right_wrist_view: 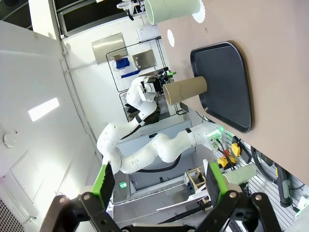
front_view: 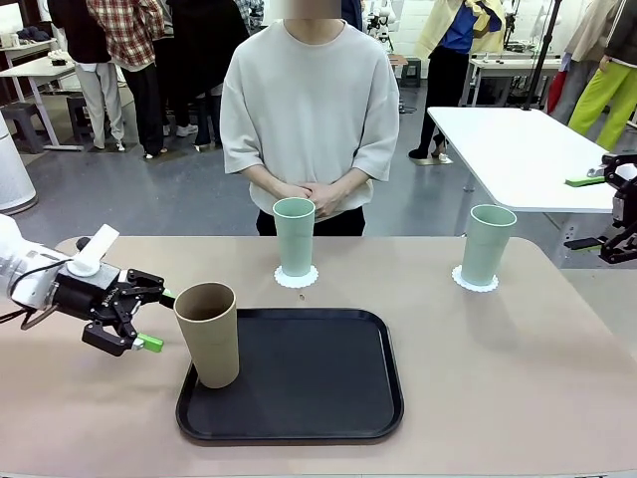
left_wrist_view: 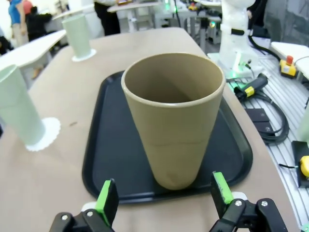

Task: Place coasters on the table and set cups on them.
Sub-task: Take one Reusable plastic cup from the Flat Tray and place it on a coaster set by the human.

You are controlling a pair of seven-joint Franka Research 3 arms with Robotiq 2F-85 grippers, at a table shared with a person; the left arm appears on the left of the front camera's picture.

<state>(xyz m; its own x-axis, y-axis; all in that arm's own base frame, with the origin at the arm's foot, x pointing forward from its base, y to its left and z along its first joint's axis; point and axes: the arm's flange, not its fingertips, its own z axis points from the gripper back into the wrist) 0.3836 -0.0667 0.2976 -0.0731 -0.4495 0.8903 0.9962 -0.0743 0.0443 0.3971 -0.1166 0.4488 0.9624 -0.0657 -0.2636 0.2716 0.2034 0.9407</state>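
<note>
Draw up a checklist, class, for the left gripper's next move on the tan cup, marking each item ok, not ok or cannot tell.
1. Left gripper open: ok.
2. Tan cup upright on the tray: ok.
3. Cup lined up between the fingers: ok.
4. Both green cups already on coasters: ok.
5. Third coaster lies free on the table: ok.
6. Right gripper clear of the cup: ok.
</note>
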